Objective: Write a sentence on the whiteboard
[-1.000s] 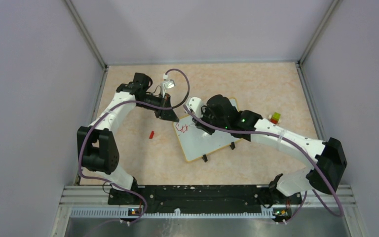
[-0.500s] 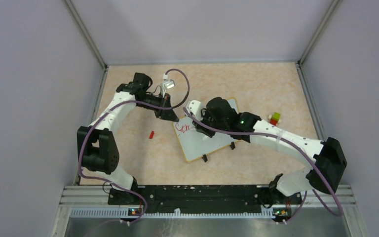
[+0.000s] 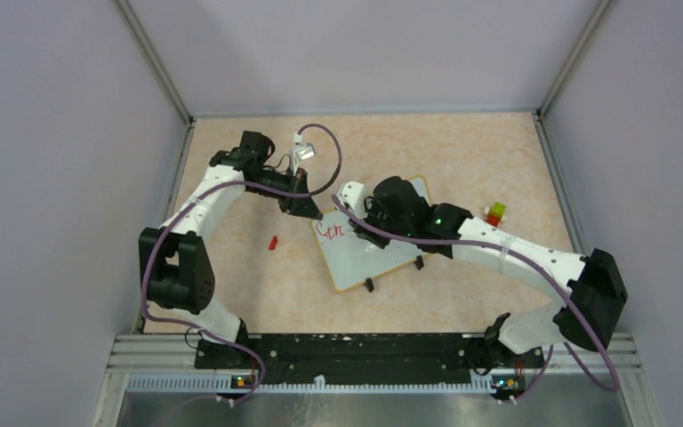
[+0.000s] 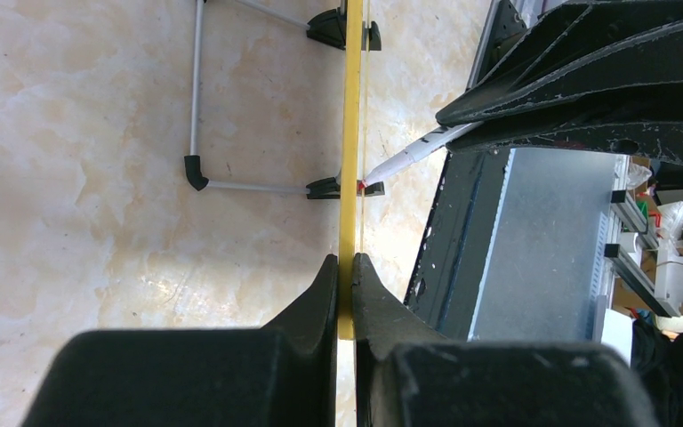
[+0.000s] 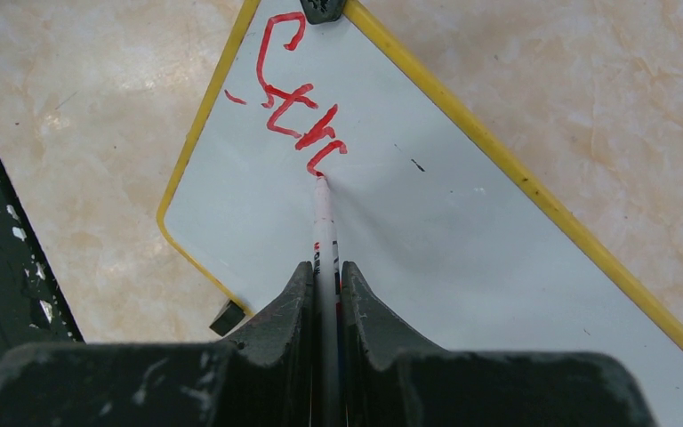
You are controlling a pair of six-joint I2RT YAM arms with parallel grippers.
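Observation:
The whiteboard (image 3: 375,256) lies tilted on the table, white with a yellow rim. My left gripper (image 3: 310,212) is shut on the rim at its far left corner; the left wrist view shows the rim (image 4: 351,133) edge-on between the jaws (image 4: 344,263). My right gripper (image 5: 325,267) is shut on a white marker (image 5: 323,222), and the marker's red tip touches the board. The sentence (image 5: 289,98) stands as a few red letters, "Str" and a short curved stroke at the tip, near the board's left end (image 3: 330,229). The marker (image 4: 409,158) also shows in the left wrist view.
A small red marker cap (image 3: 273,242) lies on the table left of the board. A yellow, red and green block (image 3: 495,213) sits to the right. Black clip feet (image 3: 369,286) line the board's near edge. A wire stand (image 4: 197,98) lies under the board.
The right gripper has shifted slightly down the board, and a new short red stroke has appeared after "Str". The left gripper has not moved.

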